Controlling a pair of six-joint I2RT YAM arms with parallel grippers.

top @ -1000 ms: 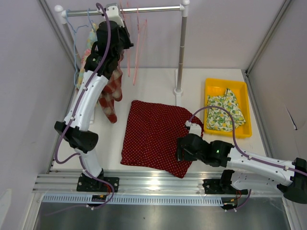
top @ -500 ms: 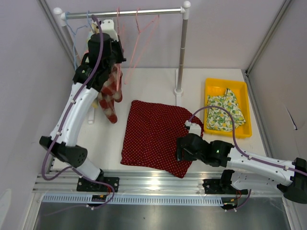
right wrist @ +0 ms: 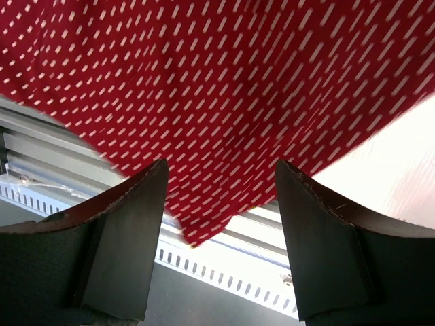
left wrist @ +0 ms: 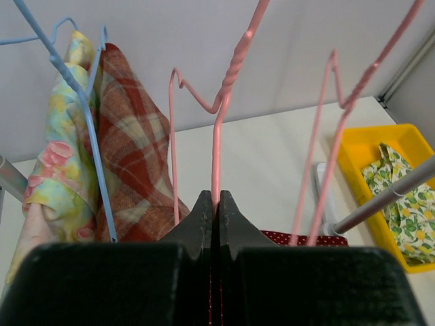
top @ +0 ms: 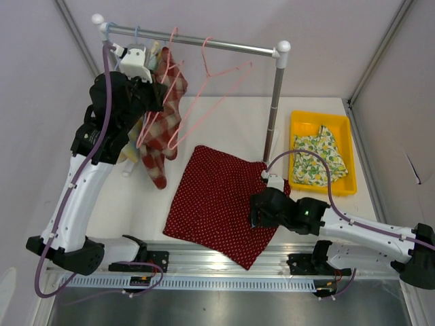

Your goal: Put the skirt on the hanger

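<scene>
Skirt [top: 211, 197] lies flat under right fingers [top: 258, 209], spread open above its near-right edge; left fingers [left wrist: 212, 219] clamp hanger [left wrist: 217, 136], far-left.

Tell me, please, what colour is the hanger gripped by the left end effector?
The hanger is pink, clearest in the left wrist view.

Two robot arms, each of white tube links between bulky black joint housings. A thin purple cable [top: 105, 68] loops loosely along the left arm [top: 78, 197], another along the right arm [top: 367, 231]. Black bolted base plates [top: 146, 261] anchor each. A white camera block [top: 134, 61] tops the left wrist. Fingers [right wrist: 119, 231] are matte black wedges, tapering to thin tips, pale-scuffed at the edges
</scene>
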